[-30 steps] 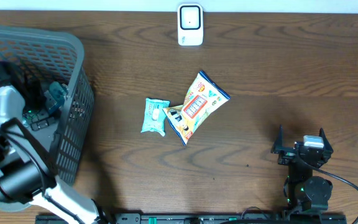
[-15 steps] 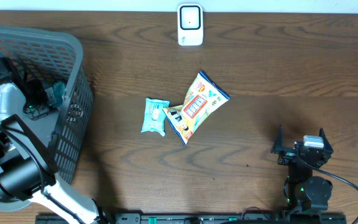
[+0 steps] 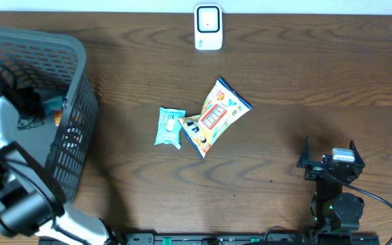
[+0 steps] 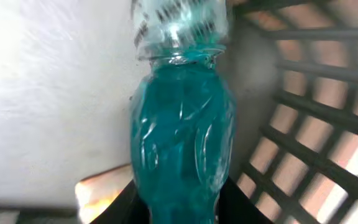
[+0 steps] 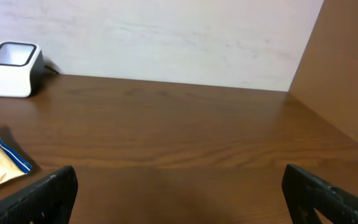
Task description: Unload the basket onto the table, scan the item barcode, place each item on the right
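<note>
Left gripper has risen a little in the basket and its jaws have come in, now pinching the teal bottle by its lower body. Its long axis runs straight ahead of the fingers, cap end farthest. The scanner sits well beyond the basket wall, and the right gripper waits spread wide, far off.

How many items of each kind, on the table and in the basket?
Snack packs: 2 (yellow crinkly foil snack bag, light-blue plastic packet)
Bottles: 1 (teal clear plastic bottle, inside the basket)
Scanners: 1 (white box-shaped barcode scanner)
Baskets: 1 (grey slatted plastic basket)
Unidentified items: 1 (orange-and-white item, inside the basket)
Total: 6
The basket's interior is partly hidden, so it may hold more.
</note>
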Robot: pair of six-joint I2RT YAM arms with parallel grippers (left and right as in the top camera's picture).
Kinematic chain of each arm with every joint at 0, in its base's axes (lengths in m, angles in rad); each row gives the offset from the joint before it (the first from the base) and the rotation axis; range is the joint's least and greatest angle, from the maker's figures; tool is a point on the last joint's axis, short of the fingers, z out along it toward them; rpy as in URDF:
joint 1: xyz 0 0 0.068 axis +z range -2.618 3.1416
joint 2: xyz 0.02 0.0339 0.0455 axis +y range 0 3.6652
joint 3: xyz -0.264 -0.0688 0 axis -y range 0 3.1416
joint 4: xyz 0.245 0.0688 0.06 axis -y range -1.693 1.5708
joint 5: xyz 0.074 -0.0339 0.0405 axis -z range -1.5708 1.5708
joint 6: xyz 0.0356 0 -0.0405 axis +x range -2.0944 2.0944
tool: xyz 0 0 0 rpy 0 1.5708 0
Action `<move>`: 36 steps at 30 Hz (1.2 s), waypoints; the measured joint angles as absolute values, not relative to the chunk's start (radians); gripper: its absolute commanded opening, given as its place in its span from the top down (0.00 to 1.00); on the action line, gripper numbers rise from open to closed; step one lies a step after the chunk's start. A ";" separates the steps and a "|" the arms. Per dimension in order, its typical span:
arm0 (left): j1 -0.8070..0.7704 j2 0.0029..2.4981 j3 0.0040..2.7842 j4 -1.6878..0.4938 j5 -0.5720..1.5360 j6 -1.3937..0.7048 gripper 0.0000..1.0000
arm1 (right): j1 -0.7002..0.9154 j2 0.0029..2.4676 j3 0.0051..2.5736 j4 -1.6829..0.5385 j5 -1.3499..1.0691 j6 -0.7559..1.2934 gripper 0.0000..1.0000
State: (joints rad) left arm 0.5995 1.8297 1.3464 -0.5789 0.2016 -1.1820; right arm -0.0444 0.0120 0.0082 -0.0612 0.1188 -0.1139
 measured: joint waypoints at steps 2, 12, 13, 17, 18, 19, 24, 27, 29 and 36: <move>0.608 1.785 1.346 -0.587 0.194 -1.164 0.76 | -0.044 0.012 0.008 -0.061 0.119 -0.114 0.01; 0.612 1.613 1.346 -0.629 0.150 -1.101 0.76 | -0.044 0.012 0.008 -0.061 0.118 -0.114 0.01; 0.612 1.598 1.346 -0.630 0.150 -1.096 0.76 | -0.044 0.012 0.008 -0.061 0.119 -0.114 0.01; 0.612 1.515 1.346 -0.638 0.150 -1.064 0.76 | -0.044 0.012 0.008 -0.061 0.119 -0.114 0.01; 0.612 1.486 1.346 -0.647 0.150 -1.060 0.76 | -0.044 0.012 0.008 -0.061 0.119 -0.114 0.01; 0.612 1.459 1.346 -0.655 0.150 -1.054 0.76 | -0.044 0.012 0.008 -0.061 0.119 -0.114 0.01; 0.612 1.333 1.346 -0.676 0.155 -1.042 0.76 | -0.044 0.012 0.008 -0.061 0.119 -0.114 0.01; 0.612 1.259 1.346 -0.675 0.172 -1.042 0.76 | -0.044 0.012 0.008 -0.061 0.119 -0.114 0.01; 0.612 1.211 1.346 -0.673 0.192 -1.041 0.76 | -0.044 0.012 0.008 -0.061 0.119 -0.114 0.01; 0.583 1.069 1.346 -0.653 0.310 -1.042 0.76 | -0.044 0.012 0.008 -0.061 0.119 -0.114 0.01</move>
